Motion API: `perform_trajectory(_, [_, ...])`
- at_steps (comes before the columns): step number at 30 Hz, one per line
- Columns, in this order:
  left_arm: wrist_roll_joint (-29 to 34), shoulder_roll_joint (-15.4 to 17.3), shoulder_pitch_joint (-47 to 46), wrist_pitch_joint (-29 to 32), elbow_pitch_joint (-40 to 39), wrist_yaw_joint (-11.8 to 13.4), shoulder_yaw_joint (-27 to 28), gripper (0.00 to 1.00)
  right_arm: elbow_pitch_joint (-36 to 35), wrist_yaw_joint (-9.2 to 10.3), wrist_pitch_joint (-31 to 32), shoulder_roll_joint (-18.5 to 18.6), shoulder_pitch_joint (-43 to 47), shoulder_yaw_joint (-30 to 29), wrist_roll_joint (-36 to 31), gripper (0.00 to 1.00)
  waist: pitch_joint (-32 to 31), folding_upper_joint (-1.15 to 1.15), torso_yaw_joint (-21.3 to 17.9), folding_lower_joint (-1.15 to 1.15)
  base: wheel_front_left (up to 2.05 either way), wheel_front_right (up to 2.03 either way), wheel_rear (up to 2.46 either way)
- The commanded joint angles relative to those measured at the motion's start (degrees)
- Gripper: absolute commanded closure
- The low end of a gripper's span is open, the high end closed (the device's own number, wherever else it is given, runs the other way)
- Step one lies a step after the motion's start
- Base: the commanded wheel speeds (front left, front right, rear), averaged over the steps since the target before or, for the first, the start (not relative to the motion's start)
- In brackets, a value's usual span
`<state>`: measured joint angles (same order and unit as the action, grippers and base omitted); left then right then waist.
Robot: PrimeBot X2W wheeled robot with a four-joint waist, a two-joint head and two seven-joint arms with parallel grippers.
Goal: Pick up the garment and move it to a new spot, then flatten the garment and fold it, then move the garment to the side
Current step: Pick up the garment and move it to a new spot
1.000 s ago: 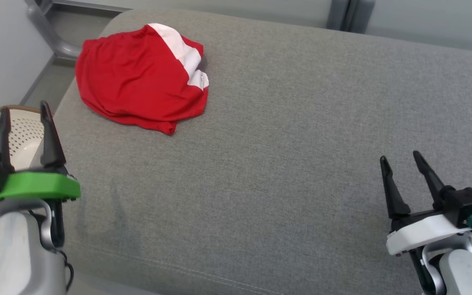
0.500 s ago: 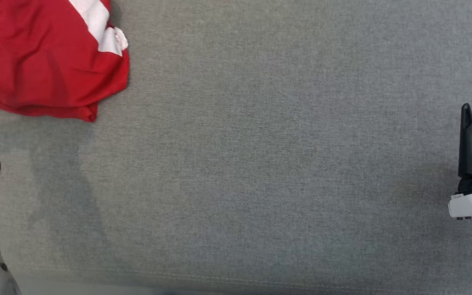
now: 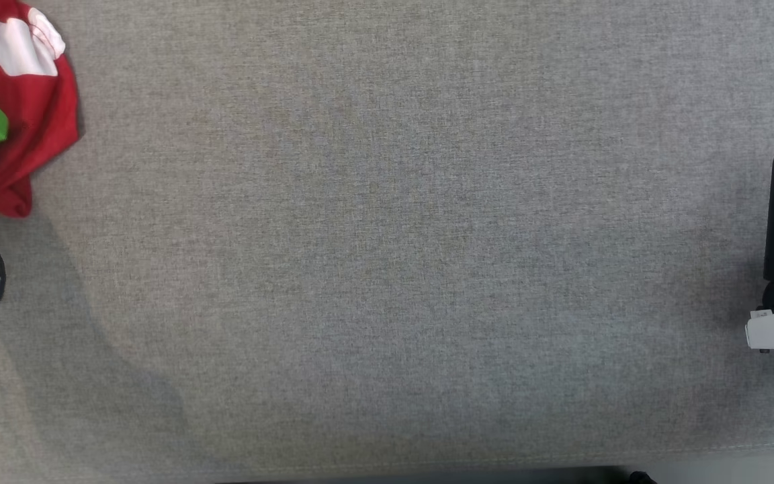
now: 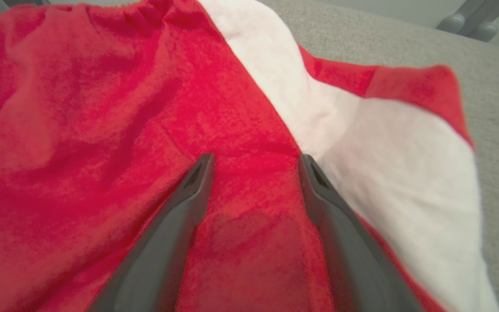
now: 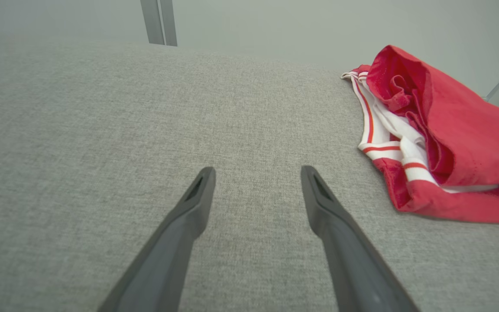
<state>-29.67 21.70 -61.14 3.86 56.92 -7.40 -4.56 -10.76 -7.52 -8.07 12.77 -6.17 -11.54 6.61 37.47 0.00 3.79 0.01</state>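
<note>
Two parted fingers (image 4: pixel 176 229) of the left hand (image 4: pixel 254 162) over red garment (image 4: pixel 80 130)

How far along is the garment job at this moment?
Nothing looks done: the garment lies crumpled on the cushion. In hand: the left gripper hovers open over it, gripping nothing. The right gripper is open over bare cushion. Remaining: pick-up, moving, flattening, folding, setting aside.
</note>
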Motion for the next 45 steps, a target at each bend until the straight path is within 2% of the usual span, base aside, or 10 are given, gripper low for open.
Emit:
perform_trajectory(1, [-1.85, 0.33, -0.32, 3.3, 1.77, -0.1, -0.84, 0.0, -0.42, 0.06, 0.19, -0.11, -0.38, 0.13, -0.45, 0.0, 0.38, 0.0, -0.46, -0.01, 0.0, 0.0, 0.0])
perform_trajectory(3, [-3.57, 0.32, 0.38, 7.69, 3.91, 0.01, -2.04, 0.0, -0.54, 0.06, 0.4, -0.1, -0.51, 0.33, -0.44, 0.0, 0.26, 0.0, -0.56, -0.01, 0.0, 0.0, 0.0])
perform_trajectory(6, [-4.46, 1.61, 0.21, 7.73, 4.67, 0.03, -3.34, 0.0, -0.61, 0.06, 0.51, -0.17, -0.7, 0.6, -0.42, 0.0, -0.09, 0.0, -0.85, -0.01, 0.0, 0.0, 0.0])
perform_trajectory(7, [-4.68, 1.71, 0.22, 7.99, 4.93, 0.03, -3.78, 0.53, -0.56, 0.06, 0.52, -0.21, -0.7, 0.66, -0.38, 0.0, -0.23, 0.0, -0.92, -0.01, 0.0, 0.0, 0.0])
perform_trajectory(8, [-5.15, 1.83, 0.26, 7.24, 4.97, 0.03, -4.09, 0.91, -0.33, 0.06, 0.46, -0.22, -0.63, 0.66, -0.28, 0.0, -0.51, 0.0, -0.99, -0.01, 0.0, 0.0, 0.0])
perform_trajectory(9, [-5.31, 2.08, 0.25, 6.71, 5.0, 0.03, -4.35, 1.0, -0.16, 0.06, 0.41, -0.25, -0.57, 0.69, -0.21, 0.0, -0.72, 0.0, -1.04, -0.01, 0.0, 0.0, 0.0])
perform_trajectory(21, [-5.67, 5.58, -1.39, -2.57, 4.51, 0.02, -8.27, 1.0, 4.89, 0.06, -1.83, -2.3, -1.23, 3.38, 0.93, 0.0, -7.27, 0.0, -2.09, -0.01, 0.0, 0.0, 0.0])
perform_trajectory(31, [-3.39, 6.98, -4.91, -9.99, -2.83, 0.02, -13.71, 1.0, 11.96, 0.06, -4.93, -4.66, -1.5, 5.39, 2.2, 0.0, -15.81, 0.0, -3.53, -0.01, 0.0, 0.0, 0.0])
perform_trajectory(38, [-1.59, 5.89, -7.85, -10.14, -12.89, 0.02, -18.09, 1.0, 16.13, 0.06, -6.35, -6.22, -1.06, 6.54, 2.89, 0.0, -21.06, 0.0, -6.83, -0.01, 0.0, 0.0, 0.0])
perform_trajectory(45, [-1.0, 1.49, -10.24, -6.79, -25.41, 0.24, -21.77, 1.0, 18.22, 0.06, -7.06, -7.56, -0.81, 7.38, 3.35, 0.0, -23.06, 0.0, -11.35, -0.01, 0.0, 0.0, 0.0])
